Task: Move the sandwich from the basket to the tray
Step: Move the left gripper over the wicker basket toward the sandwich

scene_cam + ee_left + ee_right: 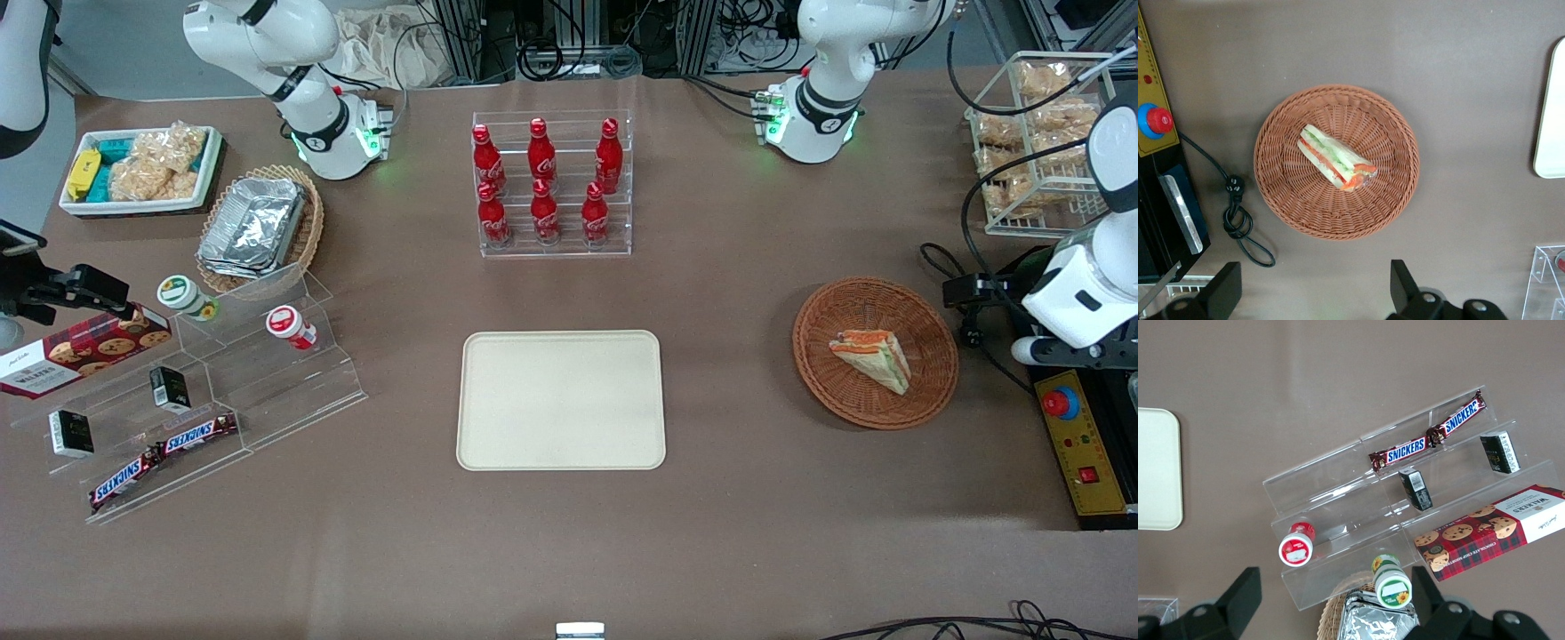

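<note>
Sandwich (1336,159) lay in basket (1278,200), tray (560,400) at basket's 9 o'clock in front view. Gripper (1315,293) hovered above, jaws wide, empty. Judged light, soft, slippery wrap; gentle pinch across the bread faces advised.

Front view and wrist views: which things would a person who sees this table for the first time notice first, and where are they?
The red cola bottles stand out in a clear rack, farther from the front camera than the bare cream tray. Toward the working arm's end, the sandwich lies in the reddish wicker basket. The gripper hangs open above the table beside the basket, holding nothing.
</note>
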Robot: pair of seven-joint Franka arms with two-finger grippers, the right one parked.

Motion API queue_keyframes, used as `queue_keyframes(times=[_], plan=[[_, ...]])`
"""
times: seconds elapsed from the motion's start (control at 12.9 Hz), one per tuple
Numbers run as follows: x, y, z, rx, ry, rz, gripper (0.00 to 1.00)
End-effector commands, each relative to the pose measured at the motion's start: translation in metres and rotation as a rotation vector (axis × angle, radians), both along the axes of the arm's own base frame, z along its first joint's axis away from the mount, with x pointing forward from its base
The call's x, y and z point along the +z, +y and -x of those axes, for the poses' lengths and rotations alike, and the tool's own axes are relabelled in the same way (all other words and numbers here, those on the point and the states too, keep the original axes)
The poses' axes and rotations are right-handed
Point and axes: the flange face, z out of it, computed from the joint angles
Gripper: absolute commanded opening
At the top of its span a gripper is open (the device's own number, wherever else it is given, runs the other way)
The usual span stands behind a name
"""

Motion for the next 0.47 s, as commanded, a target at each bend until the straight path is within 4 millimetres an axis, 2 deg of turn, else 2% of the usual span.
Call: queue_keyframes(times=[0.0, 0.08, 0.23, 0.31, 0.39], plan=[[0.005, 0.002, -0.005, -0.003, 0.011, 0.005, 1.00], [-0.001, 0.003, -0.009, -0.004, 0.022, 0.005, 1.00], [0.003, 0.008, -0.016, 0.001, 0.034, -0.008, 1.00], [0.000, 0.010, -0.015, 0.064, 0.044, -0.016, 1.00], [-0.005, 0.012, -0.013, 0.208, 0.051, -0.028, 1.00]])
